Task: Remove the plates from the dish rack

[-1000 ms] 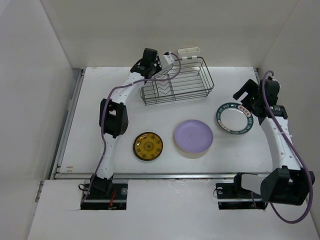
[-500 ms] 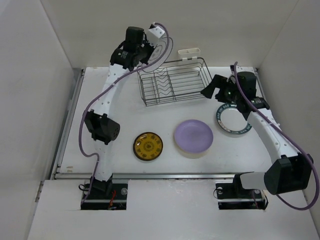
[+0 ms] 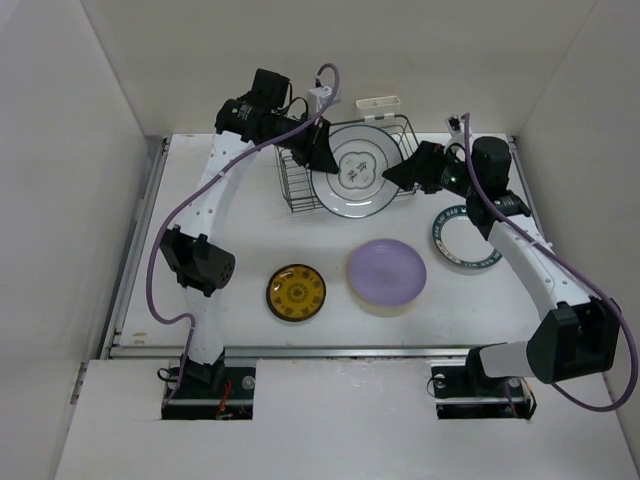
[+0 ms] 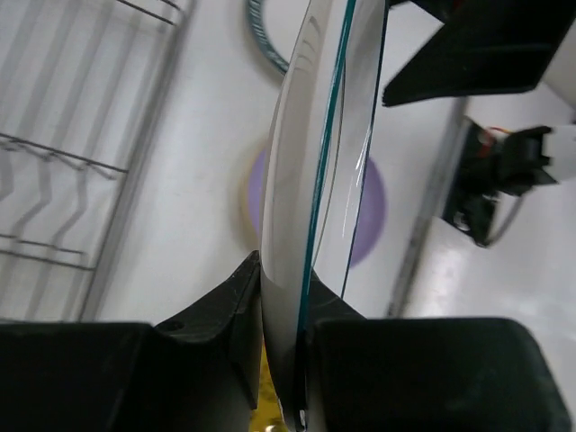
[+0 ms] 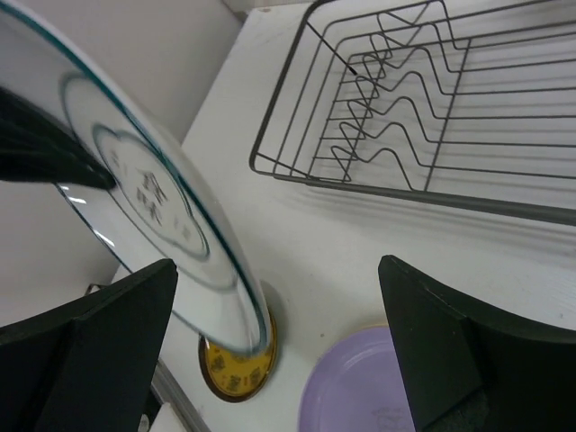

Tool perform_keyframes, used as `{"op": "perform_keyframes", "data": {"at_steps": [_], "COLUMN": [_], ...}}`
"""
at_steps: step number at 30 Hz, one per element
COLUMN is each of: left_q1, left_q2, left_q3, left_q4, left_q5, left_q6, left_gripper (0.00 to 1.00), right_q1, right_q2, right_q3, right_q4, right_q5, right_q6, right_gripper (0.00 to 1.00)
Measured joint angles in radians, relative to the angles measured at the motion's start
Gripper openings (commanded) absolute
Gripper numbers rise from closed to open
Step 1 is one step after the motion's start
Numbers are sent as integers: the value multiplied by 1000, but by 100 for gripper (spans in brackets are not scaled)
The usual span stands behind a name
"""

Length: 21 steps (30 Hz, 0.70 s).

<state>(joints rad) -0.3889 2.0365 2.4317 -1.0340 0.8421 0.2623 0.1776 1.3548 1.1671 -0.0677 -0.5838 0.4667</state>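
Your left gripper (image 3: 318,160) clamps the left rim of the white dark-rimmed plate (image 3: 357,172), holding it in the air above the dish rack (image 3: 293,190) at the tabletop's (image 3: 340,325) far edge. Round, it has no long axis; its face tilts upward. Stiff, glossy, probably slippery and breakable: take the opposite rim squarely. Your right gripper (image 3: 400,168) gapes wide just beside that rim.

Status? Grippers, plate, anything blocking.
Left gripper shut on rim of white plate, held in the air, out of dish rack. Right gripper open, close beside plate. Nothing seen between them.
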Motion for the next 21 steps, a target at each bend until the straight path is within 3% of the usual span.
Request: {"op": "perform_keyframes", "data": {"at_steps": [3, 5, 7, 8, 9, 11, 12, 13, 16, 19, 21], "left_q1": [-3, -3, -8, -10, -11, -11, -7, -2, -5, -15, -20], "left_q2": [0, 0, 0, 0, 0, 1, 1, 1, 1, 1, 1], "left_q3": [-67, -100, -117, -121, -126, -136, -139, -141, -141, -141, -141], "left_q4": [-27, -39, -43, -44, -45, -43, -50, -55, -41, -17, 3], "left_q5": [121, 177, 206, 202, 192, 169, 170, 171, 129, 47, -13], "left_q6": [-11, -16, -20, -21, -22, -26, -50, -59, -66, -91, -113], "left_gripper": [0, 0, 0, 0, 0, 0, 3, 14, 69, 96, 100], "right_q1": [1, 1, 1, 1, 1, 11, 11, 12, 14, 9, -1], "right_q2": [-11, -6, 3, 8, 12, 13, 11, 11, 10, 11, 11], "right_q3": [-21, -26, -35, -41, -46, -52, -57, -63, -70, -79, -92], "right_q4": [52, 73, 101, 114, 132, 159, 172, 190, 198, 177, 168], "right_q5": [-19, -31, -56, -74, -101, -135, -158, -174, -168, -130, -112], "right_q6": [28, 47, 64, 83, 96, 113, 102, 92, 105, 125, 146], "right_gripper": [99, 89, 63, 34, 21, 0, 0, 0, 0, 0, 0]}}
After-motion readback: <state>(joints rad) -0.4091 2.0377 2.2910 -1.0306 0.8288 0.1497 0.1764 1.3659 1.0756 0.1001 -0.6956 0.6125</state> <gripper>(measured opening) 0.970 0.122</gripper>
